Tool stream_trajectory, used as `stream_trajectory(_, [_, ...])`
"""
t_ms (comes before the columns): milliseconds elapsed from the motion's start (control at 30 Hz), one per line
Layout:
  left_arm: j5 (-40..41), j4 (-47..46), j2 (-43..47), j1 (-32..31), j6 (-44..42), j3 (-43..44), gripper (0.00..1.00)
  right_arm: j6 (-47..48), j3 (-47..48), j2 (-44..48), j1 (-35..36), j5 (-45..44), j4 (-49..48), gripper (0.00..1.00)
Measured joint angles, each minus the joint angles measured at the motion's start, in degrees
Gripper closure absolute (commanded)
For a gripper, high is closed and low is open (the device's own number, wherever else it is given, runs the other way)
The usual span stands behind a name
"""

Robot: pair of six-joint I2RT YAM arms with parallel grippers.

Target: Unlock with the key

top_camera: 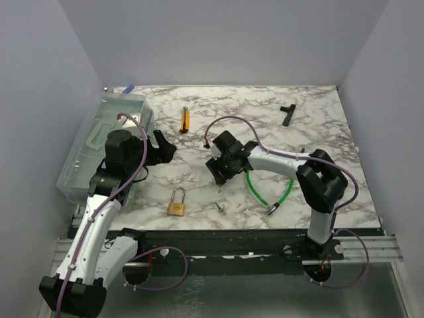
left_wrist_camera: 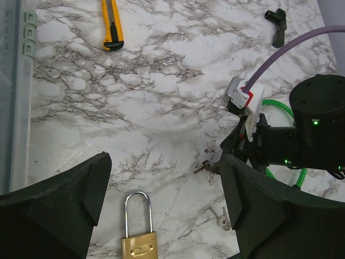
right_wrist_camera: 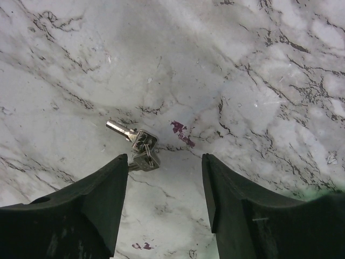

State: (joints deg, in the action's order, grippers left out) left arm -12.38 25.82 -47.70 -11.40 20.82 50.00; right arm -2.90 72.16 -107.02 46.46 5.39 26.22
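Lying where, the key [right_wrist_camera: 139,143]?
— Flat on the marble table [right_wrist_camera: 259,65], just beside one finger of the right gripper [right_wrist_camera: 164,162]. Its jaws stand apart, gripping nothing, seemingly set to pinch it.
— And the left gripper [left_wrist_camera: 164,162]?
— Spread wide, empty, facing the padlock [left_wrist_camera: 139,245], probably to steady it.

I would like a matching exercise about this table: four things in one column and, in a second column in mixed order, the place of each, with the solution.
Things
1. padlock
2. knife
3. bin
4. cable

Places
A. along the left edge of the table
B. right half, near side
C. far half, left of centre
D. near edge, left of centre

Pairs: 1-D, 2-C, 3-A, 4-B
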Motion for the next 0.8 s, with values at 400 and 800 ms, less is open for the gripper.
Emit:
stream_trajectory(400, [0.4, 0.0, -0.3, 0.0, 0.0, 0.0, 0.13, 1.0, 1.0, -3.0, 1.0, -0.7, 0.4, 0.56])
stream_trajectory(800, [1.3, 0.0, -0.8, 0.0, 0.0, 0.0, 0.13, 0.9, 1.7, -3.7, 3.4, -3.4, 0.4, 0.90])
